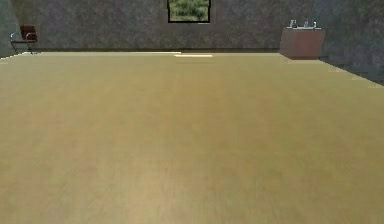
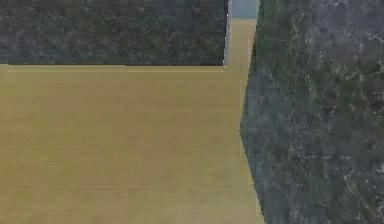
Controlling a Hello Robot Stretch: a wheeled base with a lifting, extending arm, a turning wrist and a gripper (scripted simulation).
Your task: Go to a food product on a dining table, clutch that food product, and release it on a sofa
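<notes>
the tan floor (image 1: 190,140) takes most of what you see ahead; it runs from the forward view's bottom edge up to the back wall (image 1: 100,25), dark grey and mottled; a side wall (image 1: 366,45) of the same grey closes the forward view's right. in the arm side view the floor (image 2: 120,140) spreads over the left and middle; the near wall (image 2: 320,120), dark and speckled, stands over the right part, its corner edge running from top to bottom; the far wall (image 2: 110,30) crosses the top left; between those two you have a narrow gap (image 2: 236,55) where the floor goes on, with a pale strip (image 2: 243,8) at its top.

next in size, a pinkish cabinet (image 1: 303,44) stands on the floor at the forward view's upper right, near the corner where back wall and side wall meet; a dark-framed window (image 1: 189,9) with greenery outside is set in the back wall, cut off by the top edge; a chair (image 1: 27,38) with a dark reddish seat and thin pale legs stands at the far left, near the back wall; a light patch (image 1: 195,55) lies on the floor at the foot of the back wall, below the window; a few small pale things (image 1: 301,24) stand on the cabinet's top, too small to name.

you cannot tell the gripper's state from these views; you cannot tell where the food product is.
</notes>
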